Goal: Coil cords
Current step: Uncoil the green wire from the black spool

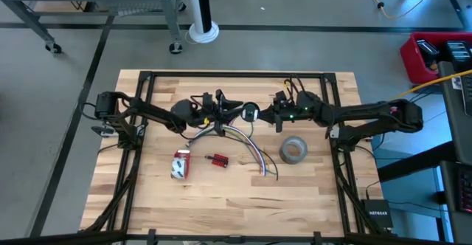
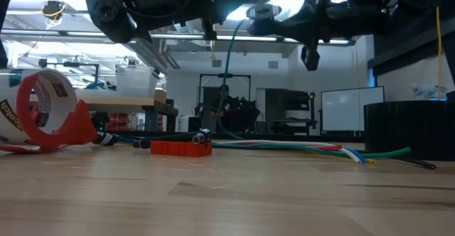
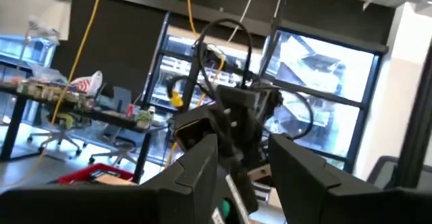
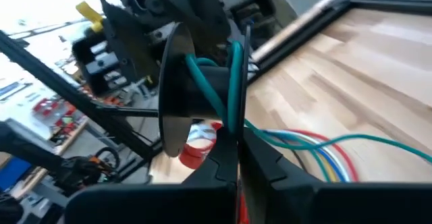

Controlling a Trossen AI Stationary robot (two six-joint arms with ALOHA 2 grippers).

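Note:
The cords show as a small round bundle point(image 1: 250, 113) of teal-dark cord wound on a black spool point(image 4: 177, 96), held up above the table's middle. My right gripper point(image 4: 231, 158) comes from the right and is shut at the spool. My left gripper point(image 1: 221, 111) comes from the left and stands close beside the bundle; a teal bit point(image 3: 223, 208) shows between its fingers. One teal strand point(image 2: 229, 72) hangs from the bundle down to the table. My left gripper has a teal piece of cord point(image 3: 223, 208) between its two fingers point(image 3: 196, 177); which part of the cord cannot be told. My right gripper pinches the spool at its near rim point(image 4: 236, 116), beside the wound cord, coming level from the table's right. The spool is lifted clear, its axis about upright.
Loose coloured cords point(image 1: 254, 153) lie on the table below the grippers, running toward the near edge. A grey tape roll point(image 1: 293, 150) lies at the right, a red and white tape dispenser point(image 1: 180, 164) and a small red part point(image 1: 218, 160) at the left.

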